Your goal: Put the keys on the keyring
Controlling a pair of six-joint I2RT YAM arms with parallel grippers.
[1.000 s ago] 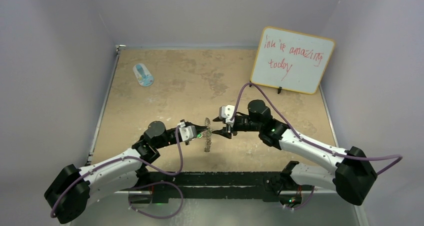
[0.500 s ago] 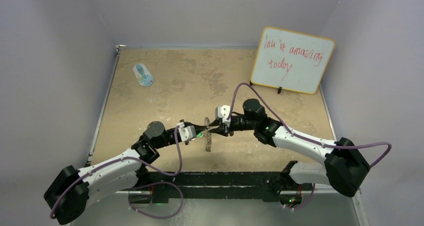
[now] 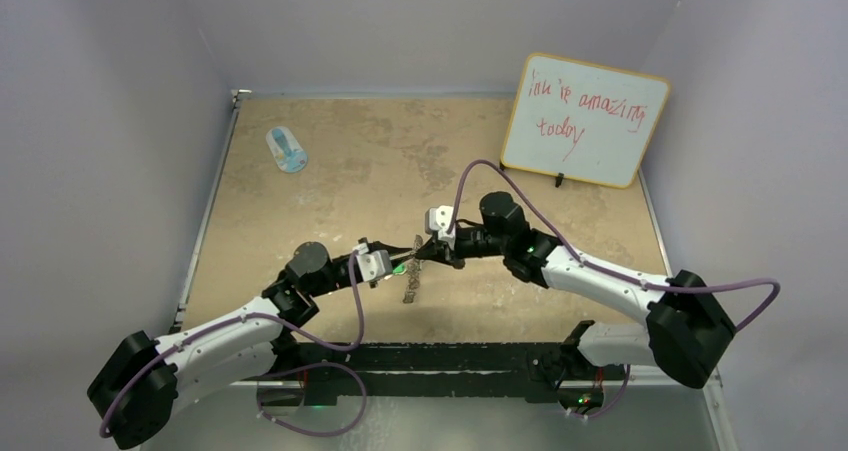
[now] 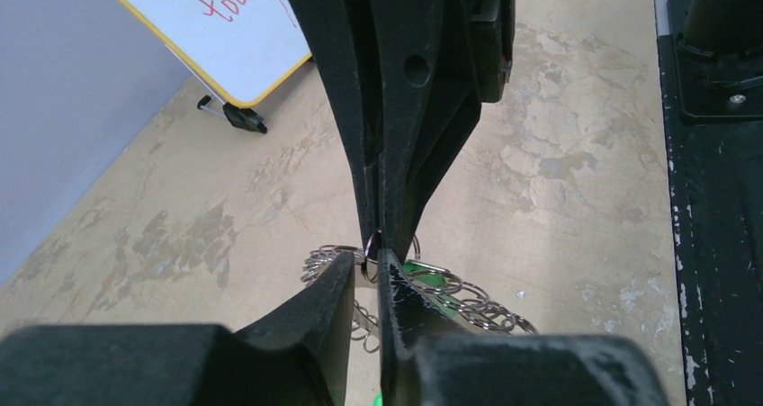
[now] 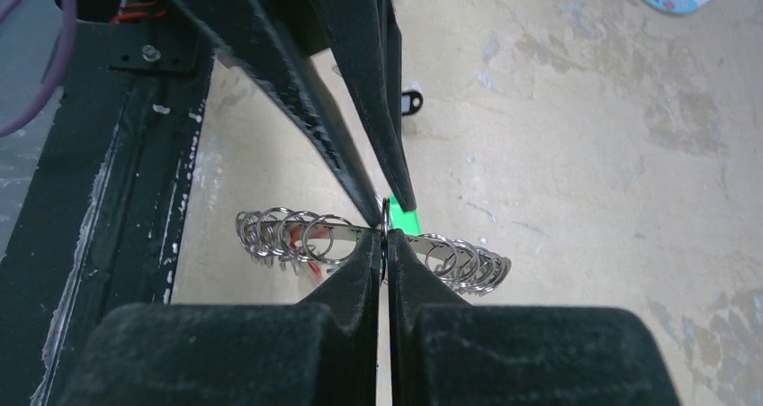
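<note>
The keyring (image 3: 411, 285), a flat silver ring rimmed with wire loops, hangs above the table between both grippers. My left gripper (image 3: 404, 262) has just let go of its flat rim; in the left wrist view the jaws (image 4: 367, 264) stand a sliver apart with nothing pinched between them. My right gripper (image 3: 421, 254) is shut on a small wire loop (image 5: 385, 217) at the rim, tip to tip with the left one. A green key tag (image 5: 408, 220) shows behind the keyring (image 5: 297, 235), and a red tag (image 5: 311, 264) under it. A black-tagged key (image 5: 411, 103) lies on the table.
A whiteboard (image 3: 585, 119) with red writing stands at the back right. A blue-and-white oval object (image 3: 287, 149) lies at the back left. The black base strip (image 3: 440, 356) runs along the near edge, close under the ring.
My right arm has moved left to the keyring and its jaws have closed from open onto a rim loop. The left arm and the hanging ring have barely shifted.
</note>
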